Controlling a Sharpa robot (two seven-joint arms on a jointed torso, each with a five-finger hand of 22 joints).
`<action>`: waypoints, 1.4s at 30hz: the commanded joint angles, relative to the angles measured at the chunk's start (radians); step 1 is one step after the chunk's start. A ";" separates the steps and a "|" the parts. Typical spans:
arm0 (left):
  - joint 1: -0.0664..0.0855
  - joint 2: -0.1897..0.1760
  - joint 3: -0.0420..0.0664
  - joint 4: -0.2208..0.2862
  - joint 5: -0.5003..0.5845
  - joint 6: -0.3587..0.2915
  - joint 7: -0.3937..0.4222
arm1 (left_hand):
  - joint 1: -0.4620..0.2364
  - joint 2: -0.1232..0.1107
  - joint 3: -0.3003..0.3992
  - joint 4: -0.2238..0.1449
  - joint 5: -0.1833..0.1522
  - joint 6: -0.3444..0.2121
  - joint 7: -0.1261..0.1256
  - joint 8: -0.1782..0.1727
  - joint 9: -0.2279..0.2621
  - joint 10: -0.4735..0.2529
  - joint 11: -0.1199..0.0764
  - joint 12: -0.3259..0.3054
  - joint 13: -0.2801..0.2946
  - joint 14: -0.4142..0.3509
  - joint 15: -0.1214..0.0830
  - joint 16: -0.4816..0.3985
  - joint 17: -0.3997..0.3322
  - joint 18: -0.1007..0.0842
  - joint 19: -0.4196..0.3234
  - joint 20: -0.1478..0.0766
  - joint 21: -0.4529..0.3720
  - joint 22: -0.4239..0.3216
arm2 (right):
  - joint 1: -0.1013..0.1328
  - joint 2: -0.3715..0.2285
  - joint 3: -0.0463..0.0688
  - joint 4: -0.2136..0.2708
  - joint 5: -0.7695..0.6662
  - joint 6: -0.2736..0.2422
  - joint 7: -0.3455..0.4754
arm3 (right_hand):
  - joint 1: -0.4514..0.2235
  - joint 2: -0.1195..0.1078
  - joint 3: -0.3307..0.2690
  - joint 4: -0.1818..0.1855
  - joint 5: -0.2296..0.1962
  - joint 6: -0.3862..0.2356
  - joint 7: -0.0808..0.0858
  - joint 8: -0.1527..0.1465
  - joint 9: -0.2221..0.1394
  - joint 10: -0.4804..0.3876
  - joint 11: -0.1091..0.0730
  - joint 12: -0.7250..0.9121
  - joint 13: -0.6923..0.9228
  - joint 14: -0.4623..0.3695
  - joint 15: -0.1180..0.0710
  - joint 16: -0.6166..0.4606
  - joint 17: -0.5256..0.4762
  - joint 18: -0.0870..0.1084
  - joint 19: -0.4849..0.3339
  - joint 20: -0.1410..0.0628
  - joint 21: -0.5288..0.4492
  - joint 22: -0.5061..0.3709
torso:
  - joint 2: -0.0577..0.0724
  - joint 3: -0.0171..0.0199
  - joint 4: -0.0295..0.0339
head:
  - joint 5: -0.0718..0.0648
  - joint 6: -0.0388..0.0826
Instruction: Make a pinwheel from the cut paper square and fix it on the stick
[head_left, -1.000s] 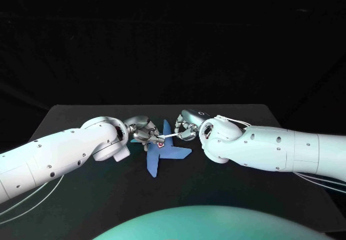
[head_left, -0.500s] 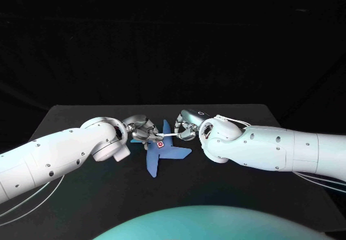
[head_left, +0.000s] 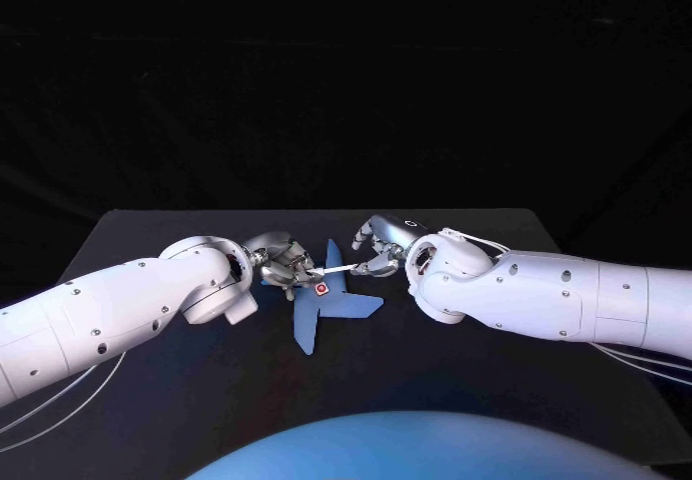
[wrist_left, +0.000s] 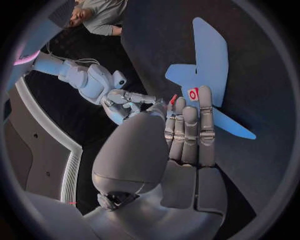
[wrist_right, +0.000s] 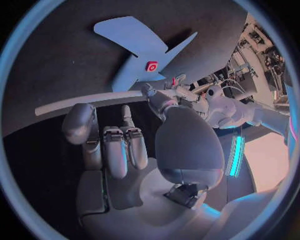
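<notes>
The blue paper pinwheel (head_left: 320, 305) lies flat on the black table (head_left: 173, 230), with a red and white cap (head_left: 322, 290) at its centre. Just behind it, my right hand (head_left: 378, 250) has opened its fingers from the white stick (head_left: 335, 270) near its end; the stick (wrist_right: 87, 101) runs back past that hand's fingers. My left hand (head_left: 281, 262) meets the stick's tip from the other side. Its fingertips (wrist_left: 178, 107) pinch a small red pin (wrist_left: 173, 99) against that tip, close above the cap (wrist_left: 193, 94). Neither hand touches the paper blades (wrist_left: 209, 65).
Both white forearms (head_left: 130, 310) lean in low over the table's middle, the right one (head_left: 562, 295) covering the stick's far part. Bare black tabletop (head_left: 476, 380) lies in front of the pinwheel and to both sides.
My left hand has barely moved, and the red and white cap still shows. The right hand has shifted slightly to the right. The pinwheel has stayed put.
</notes>
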 joint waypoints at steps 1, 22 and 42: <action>0.001 0.000 -0.003 0.005 -0.103 -0.026 0.082 | -0.043 -0.025 0.105 -0.061 0.001 0.011 -0.006 0.004 0.002 0.008 -0.002 -0.004 0.004 -0.001 0.003 -0.004 0.003 -0.001 -0.007 -0.001 0.008 0.010 | 0.001 -0.017 0.000 0.001 0.109 -0.009 0.124 | 0.041 0.009 -0.066 0.024 -0.001 -0.050 0.016 -0.015 -0.023 0.065 0.017 -0.048 0.222 0.105 0.017 0.004 0.263 0.027 -0.037 0.017 -0.093 0.093 | 0.000 0.0000 -0.0006 | 0.002 0.000; -0.023 -0.017 -0.027 -0.012 -0.506 -0.284 0.339 | -0.195 -0.077 0.293 -0.175 0.001 0.005 -0.002 0.025 0.024 0.020 0.000 -0.013 0.014 -0.010 0.003 -0.027 -0.027 0.000 -0.005 0.000 0.007 0.045 | 0.038 -0.111 0.000 0.081 0.067 0.166 0.275 | 0.104 0.066 -0.136 0.114 -0.004 0.054 -0.008 0.054 -0.070 0.101 -0.005 0.027 0.259 0.105 -0.001 0.004 0.263 0.009 0.020 0.010 0.064 0.132 | 0.002 0.0004 0.0006 | 0.009 0.000; -0.042 -0.019 -0.028 -0.012 -0.539 -0.284 0.334 | -0.201 -0.079 0.304 -0.184 0.001 0.004 -0.001 0.027 0.026 0.022 0.000 -0.015 0.014 -0.005 0.003 -0.027 -0.025 0.000 -0.005 0.000 0.007 0.048 | 0.020 -0.031 -0.002 0.057 -0.019 0.161 0.140 | 0.080 0.071 -0.108 0.146 -0.002 0.105 -0.023 0.062 -0.092 0.104 -0.020 0.033 0.263 0.105 -0.015 0.004 0.263 -0.002 0.047 -0.003 0.134 0.146 | 0.001 -0.0001 0.0001 | 0.008 0.000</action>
